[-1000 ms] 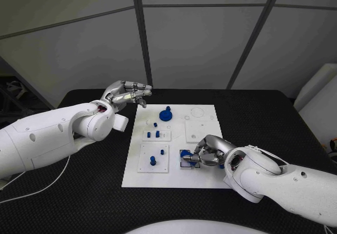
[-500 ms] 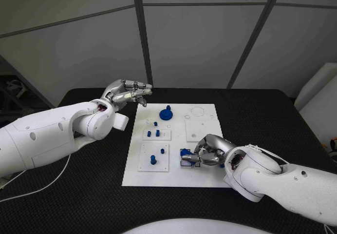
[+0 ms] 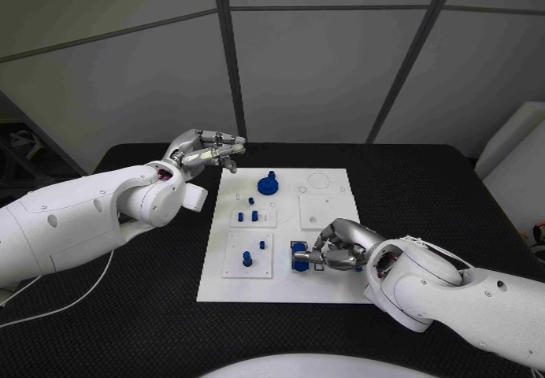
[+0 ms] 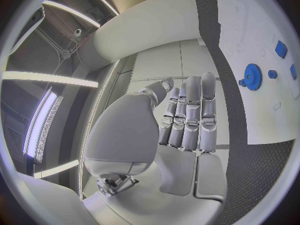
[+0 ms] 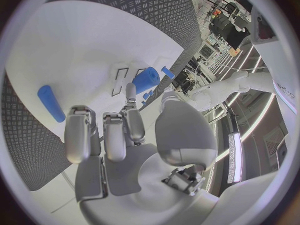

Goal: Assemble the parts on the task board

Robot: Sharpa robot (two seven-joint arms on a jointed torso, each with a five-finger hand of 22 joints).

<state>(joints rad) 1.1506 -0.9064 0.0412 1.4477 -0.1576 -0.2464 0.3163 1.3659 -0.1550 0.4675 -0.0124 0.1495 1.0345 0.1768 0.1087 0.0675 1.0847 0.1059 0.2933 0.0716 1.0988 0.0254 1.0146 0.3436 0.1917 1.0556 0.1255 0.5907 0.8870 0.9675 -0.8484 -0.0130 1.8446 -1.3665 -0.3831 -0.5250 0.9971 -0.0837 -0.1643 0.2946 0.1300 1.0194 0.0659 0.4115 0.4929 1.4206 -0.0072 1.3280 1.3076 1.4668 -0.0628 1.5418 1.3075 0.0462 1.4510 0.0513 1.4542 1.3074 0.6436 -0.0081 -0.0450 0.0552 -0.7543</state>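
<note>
Task board [image 3: 329, 291] at the tabletop's centre. Right hand [image 3: 337, 246], near the board's front edge, presses a blue part [image 3: 301, 258] against the board. Left hand [image 3: 208, 150] hovers off the board's far left corner, fingers together, holding nothing. Blue gear [image 3: 268, 186] stands near the board's far edge.

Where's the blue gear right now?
In the head view the blue gear sits on the task board at its far end, left of middle, just right of the left robot hand hovering off the board's far-left corner.
</note>
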